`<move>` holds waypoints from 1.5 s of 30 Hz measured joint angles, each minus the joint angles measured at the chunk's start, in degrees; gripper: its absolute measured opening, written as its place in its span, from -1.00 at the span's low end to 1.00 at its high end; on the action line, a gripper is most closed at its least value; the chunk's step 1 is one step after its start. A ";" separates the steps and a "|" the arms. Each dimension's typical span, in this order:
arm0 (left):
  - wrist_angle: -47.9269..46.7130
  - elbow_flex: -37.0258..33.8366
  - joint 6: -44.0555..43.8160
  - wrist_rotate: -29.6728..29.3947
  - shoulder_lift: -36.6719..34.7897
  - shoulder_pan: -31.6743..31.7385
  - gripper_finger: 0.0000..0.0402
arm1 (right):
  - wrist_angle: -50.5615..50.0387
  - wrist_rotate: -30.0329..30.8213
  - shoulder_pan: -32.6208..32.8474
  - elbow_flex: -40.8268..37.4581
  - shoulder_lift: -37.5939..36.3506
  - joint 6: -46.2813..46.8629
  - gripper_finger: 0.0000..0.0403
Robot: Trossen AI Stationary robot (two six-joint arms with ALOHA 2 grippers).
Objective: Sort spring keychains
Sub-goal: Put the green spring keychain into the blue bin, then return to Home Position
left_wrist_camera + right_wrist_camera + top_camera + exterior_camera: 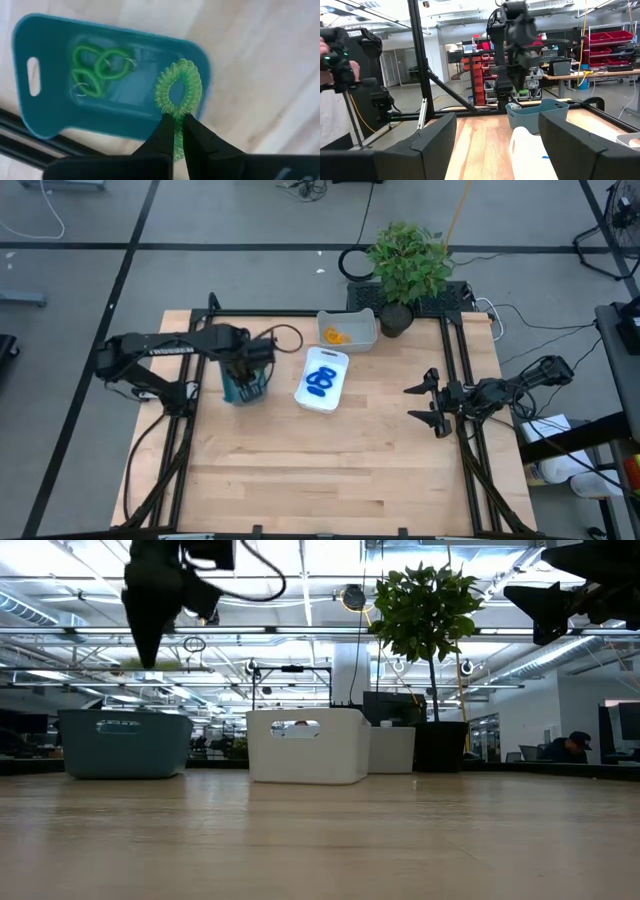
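Observation:
A green spring keychain (178, 90) is in my left gripper (176, 120), which is shut on it and points down over the near rim of a teal bin (50, 120). Three more green keychains (97, 70) lie on the bin's floor. In the high view that gripper (246, 380) stands over the teal bin (233, 393) at the table's left. Blue keychains (320, 380) lie in a white tray (312, 406), and an orange one (335, 336) in a white bin (366, 320). My right gripper (425, 402) waits open at the table's right. My left gripper pinches the green keychain's coil partway along between its two fingertips, coming from above and pointing down. The loop sticks out sideways at the fingertips, lifted clear above the teal bin.
A potted plant (408, 265) stands at the far edge, right of the white bin. A black frame rail (300, 315) runs along the table's far side. Bare wooden table (320, 470) takes up the whole near half.

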 joint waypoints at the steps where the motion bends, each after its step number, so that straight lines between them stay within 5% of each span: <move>1: 1.26 -1.42 0.82 0.03 -0.24 1.28 -0.93 | 0.04 0.01 0.00 0.00 0.00 0.02 0.33; 19: 21.18 -23.31 12.72 1.89 -0.92 18.52 -0.93 | 0.15 0.01 0.00 0.02 -0.02 0.00 0.33; 30: 26.12 -26.72 15.68 3.40 -0.12 22.04 -0.90 | 0.15 0.01 0.00 0.02 -0.02 0.01 0.33; 45: 27.35 -26.61 11.09 3.44 -0.20 20.56 0.51 | 0.15 0.01 0.00 0.02 -0.02 0.00 0.33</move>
